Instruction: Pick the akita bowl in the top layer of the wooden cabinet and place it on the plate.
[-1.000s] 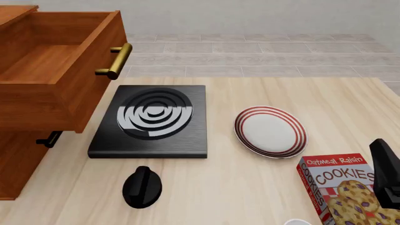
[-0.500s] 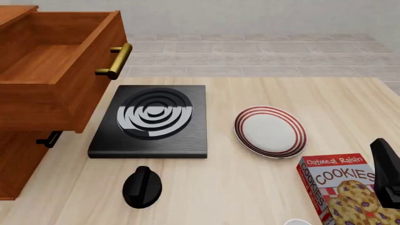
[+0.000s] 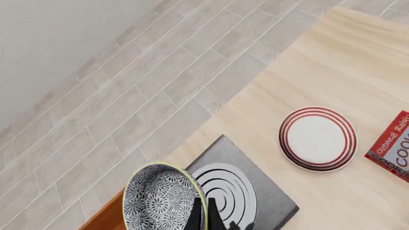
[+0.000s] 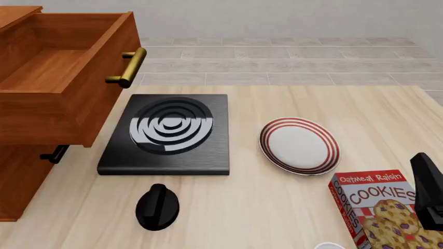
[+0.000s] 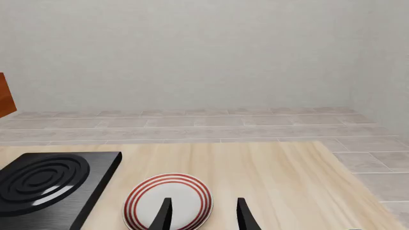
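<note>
Left fingers [image 3: 202, 213] pinched on rim of akita bowl [image 3: 163, 199], held high above stove [image 3: 238, 191]. Plate [image 4: 299, 146] bare on bench [image 4: 277, 207]. Right fingers [image 5: 203, 214] spread, empty. Top layer [image 4: 59, 72] pulled out.

right gripper [image 5: 203, 214]: fingers apart, empty | plate [image 5: 167, 201]: on table [image 5: 275, 177], behind left finger | stove [image 5: 48, 184]: beside plate

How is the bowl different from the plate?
The akita bowl is deep with a dense dark pattern; the plate is shallow, white with red rings. The bowl is held up by the left gripper; the plate lies on the table, nothing on it. Both are round.
</note>
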